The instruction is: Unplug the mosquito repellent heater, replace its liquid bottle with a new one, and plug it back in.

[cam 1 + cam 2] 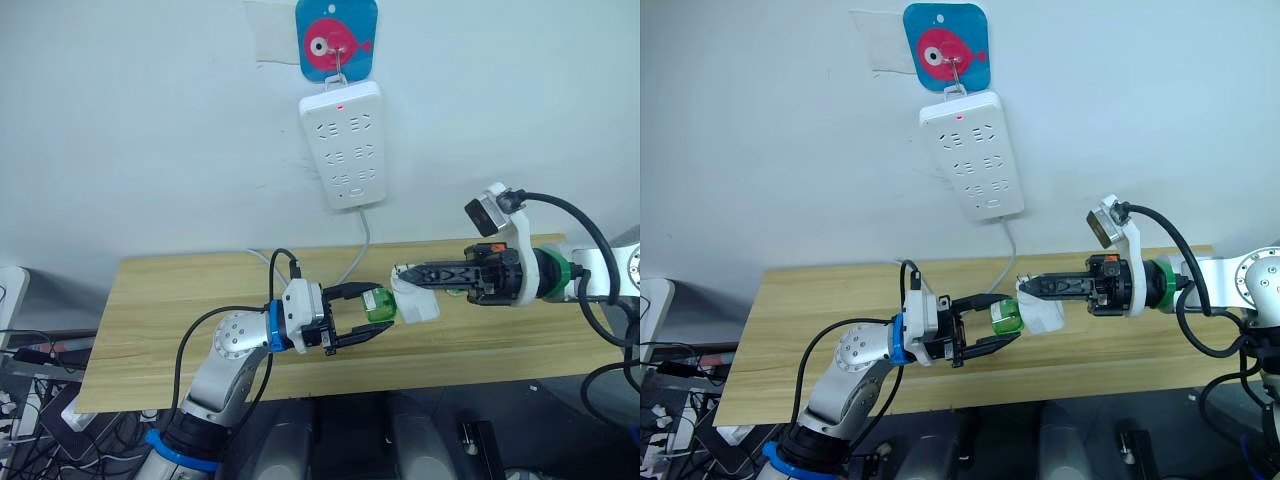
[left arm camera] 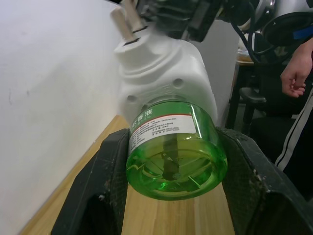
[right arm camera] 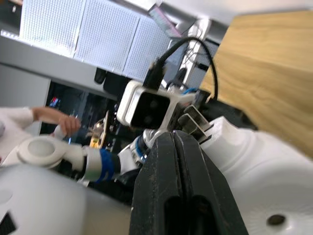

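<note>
Heater [image 1: 418,303] hangs above your wooden table [image 1: 170,300]; right gripper [image 1: 408,274] is shut beside it, left gripper [image 1: 378,310] clasps its green liquid bottle [image 2: 175,152].

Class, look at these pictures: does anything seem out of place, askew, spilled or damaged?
Nothing spilled or broken. The heater is unplugged, held above the table by its bottle, its plug pins bare; the green bottle sits between the left gripper fingers.
</note>
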Tool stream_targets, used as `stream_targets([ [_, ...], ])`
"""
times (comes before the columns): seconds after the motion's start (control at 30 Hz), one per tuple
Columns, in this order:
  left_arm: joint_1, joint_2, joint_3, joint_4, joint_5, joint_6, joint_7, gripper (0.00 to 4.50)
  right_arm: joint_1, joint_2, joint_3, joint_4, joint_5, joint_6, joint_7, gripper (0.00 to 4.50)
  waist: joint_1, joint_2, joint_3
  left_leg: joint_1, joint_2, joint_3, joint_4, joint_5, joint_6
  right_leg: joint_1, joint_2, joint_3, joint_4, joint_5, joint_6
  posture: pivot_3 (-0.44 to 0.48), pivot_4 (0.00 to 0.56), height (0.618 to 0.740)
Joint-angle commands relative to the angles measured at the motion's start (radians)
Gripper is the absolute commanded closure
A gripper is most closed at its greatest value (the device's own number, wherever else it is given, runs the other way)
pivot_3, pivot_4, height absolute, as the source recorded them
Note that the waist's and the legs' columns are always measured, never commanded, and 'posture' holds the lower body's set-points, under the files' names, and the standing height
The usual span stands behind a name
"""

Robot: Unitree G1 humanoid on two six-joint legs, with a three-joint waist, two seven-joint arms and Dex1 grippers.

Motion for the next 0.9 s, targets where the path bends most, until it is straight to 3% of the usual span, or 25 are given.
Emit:
stream_targets([
  [0.03, 0.003, -0.005, -0.017, -0.082, -0.038, -0.016, -0.03, 2.25, -0.02, 0.007, -0.027, 0.029, 0.008, -0.026, -0.081, 4.45, 0.0, 0.0, 0.0, 0.0, 0.0, 0.0, 0.0, 0.0, 0.0, 0.0, 0.0, 0.0, 0.0, 0.0, 0.0, -0.103, 0.294, 0.74],
  [0.5, -0.011, -0.016, -0.008, -0.093, -0.054, 0.004, -0.037, 2.25, 0.039, 0.031, -0.034, -0.063, 0.008, -0.051, -0.2, 4.45, -0.002, 0.0, 0.0, 0.0, 0.0, 0.0, 0.0, 0.0, 0.0, 0.0, 0.0, 0.0, 0.0, 0.0, 0.0, -0.107, 0.292, 0.74],
  [0.6, -0.005, -0.017, 0.002, -0.083, -0.057, 0.034, -0.015, 2.25, 0.039, 0.019, -0.067, -0.081, 0.008, -0.026, -0.135, 4.45, -0.002, 0.0, 0.0, 0.0, 0.0, 0.0, 0.0, 0.0, 0.0, 0.0, 0.0, 0.0, 0.0, 0.0, 0.0, -0.107, 0.292, 0.74],
  [0.73, 0.001, -0.012, 0.027, -0.067, -0.067, 0.056, -0.002, 2.25, 0.046, -0.079, -0.127, -0.108, 0.008, 0.069, 0.062, 4.45, -0.001, 0.0, 0.0, 0.0, 0.0, 0.0, 0.0, 0.0, 0.0, 0.0, 0.0, -0.001, 0.0, 0.0, 0.0, -0.104, 0.288, 0.74],
  [0.83, 0.007, -0.007, 0.031, -0.069, -0.072, 0.056, -0.002, 2.25, 0.072, -0.155, -0.151, -0.113, 0.008, 0.091, 0.115, 3.87, -0.001, 0.0, 0.0, 0.0, 0.0, 0.0, 0.0, 0.0, 0.0, 0.0, 0.0, -0.002, 0.0, 0.0, 0.0, -0.107, 0.279, 0.74],
  [0.9, 0.011, -0.007, 0.032, -0.07, -0.073, 0.056, -0.002, 2.25, 0.094, -0.196, -0.173, -0.122, 0.002, 0.093, 0.129, 3.19, 0.0, 0.0, 0.0, 0.0, 0.0, 0.0, 0.0, 0.0, 0.0, 0.0, 0.0, -0.002, 0.0, 0.0, 0.0, -0.107, 0.279, 0.74],
])
